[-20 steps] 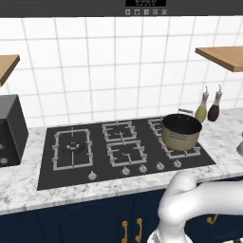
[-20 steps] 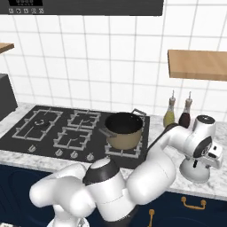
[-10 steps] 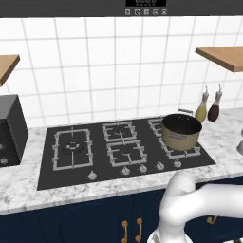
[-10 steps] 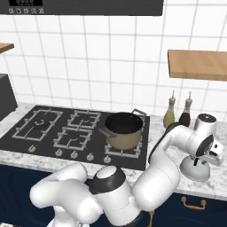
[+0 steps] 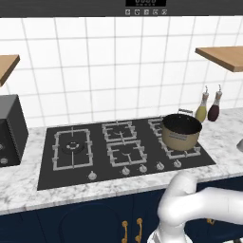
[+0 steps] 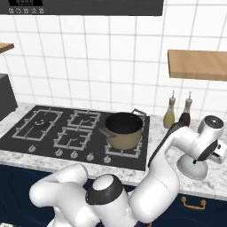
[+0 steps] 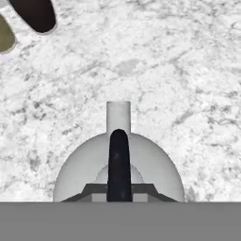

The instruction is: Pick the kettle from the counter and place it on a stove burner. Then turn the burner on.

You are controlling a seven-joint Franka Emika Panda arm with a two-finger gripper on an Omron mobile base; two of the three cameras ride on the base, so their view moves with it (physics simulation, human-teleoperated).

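Note:
The kettle (image 7: pixel 84 164) is seen from above on the white marble counter (image 7: pixel 188 70), spout pointing up the frame and its thin black handle (image 7: pixel 119 160) running down the middle. My gripper (image 7: pixel 119 190) hangs just over it, closed on the handle, with a dark finger pressed against each side of it. In the right base view the kettle (image 6: pixel 194 167) stands right of the cooktop under my hand. The large stove burner (image 5: pixel 72 147) (image 6: pixel 39 123) is at the cooktop's left end, bare.
A tan pot (image 5: pixel 181 131) (image 6: pixel 123 129) sits on the right-hand grate. Two bottles (image 6: pixel 169 116) (image 6: pixel 184 116) stand by the wall behind the kettle. Knobs (image 5: pixel 126 171) line the cooktop's front edge. A black appliance (image 5: pixel 9 128) stands far left. A wooden shelf (image 6: pixel 197 64) hangs above.
The elbow has swung and the hand has tilted and moved with the kettle in its grip. The kettle has shifted and tilted; the pot and the base have not moved.

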